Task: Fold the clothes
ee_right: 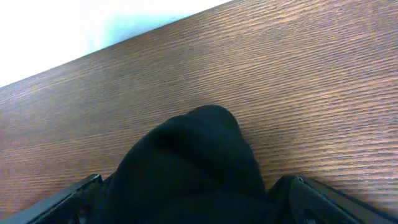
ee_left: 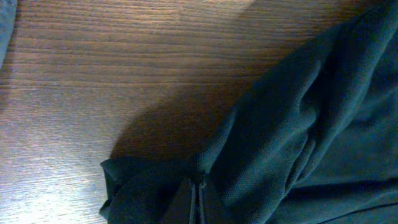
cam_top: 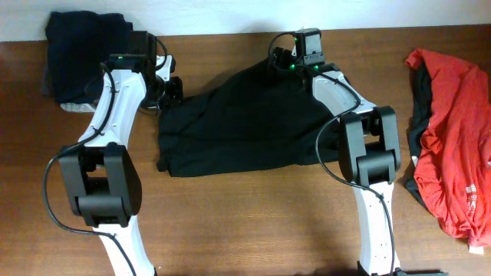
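White marks on the red garment (cam_top: 453, 130), at the right end of the bench (cam_top: 253, 222), are too small to read. The picture's border cuts that garment off, and the right arm hides part of the black garment (cam_top: 238, 126) spread mid-bench. The left end effector (cam_top: 170, 90) is clenched on that garment's upper left corner, the cloth bunched at its tips. The right end effector (cam_top: 285, 63) stands wide and released, its fingers (ee_right: 323, 199) on either side of a mound of black cloth at the garment's far edge. A navy garment (cam_top: 84, 38) lies piled far left.
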`<state>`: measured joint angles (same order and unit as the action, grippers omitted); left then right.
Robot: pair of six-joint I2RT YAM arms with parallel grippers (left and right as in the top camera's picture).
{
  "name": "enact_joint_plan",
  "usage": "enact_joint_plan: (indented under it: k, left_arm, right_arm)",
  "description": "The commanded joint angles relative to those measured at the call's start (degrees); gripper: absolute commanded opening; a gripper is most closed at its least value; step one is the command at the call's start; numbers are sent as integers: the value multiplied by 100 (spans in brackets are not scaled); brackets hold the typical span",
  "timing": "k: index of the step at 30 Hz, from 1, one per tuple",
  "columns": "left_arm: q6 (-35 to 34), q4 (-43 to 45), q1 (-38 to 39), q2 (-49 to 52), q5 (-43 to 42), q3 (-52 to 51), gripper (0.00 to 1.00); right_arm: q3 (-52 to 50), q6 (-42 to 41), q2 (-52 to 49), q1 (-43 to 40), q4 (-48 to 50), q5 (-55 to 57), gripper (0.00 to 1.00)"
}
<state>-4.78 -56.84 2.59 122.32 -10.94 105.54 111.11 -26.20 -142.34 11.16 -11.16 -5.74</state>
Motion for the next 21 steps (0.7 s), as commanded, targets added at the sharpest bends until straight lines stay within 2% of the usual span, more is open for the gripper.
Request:
enact_joint_plan:
  k: [1,10,12,14,15,16,17,18,21]
  left_arm:
    - [-28,-24,2,-238,20,59,1]
    - [-28,-24,2,-238,20,59,1]
    - [-28,-26,2,-238,20,59,1]
    - [-28,-24,2,-238,20,59,1]
    - [-28,-24,2,-238,20,59,1]
    - [-28,-24,2,-238,20,59,1]
    - [-28,-26,2,-238,20,59,1]
    - [-28,-26,2,-238,20,59,1]
    - [-28,-26,2,-238,20,59,1]
  right_arm:
    - [109,4,-151,164,20,238,98]
    - [109,57,-151,313,-131,802,100]
    - [109,66,-151,306,-175,863,96]
    - [109,74,-151,308,-223,957,88]
    - [109,85,-151,308,-236,966,78]
    - [109,85,-151,308,-247,968,59]
    - [109,85,-151,308,-254,979,49]
    - [109,85,-151,308,-254,1025,45]
    - [109,83,-151,308,-227,1163,44]
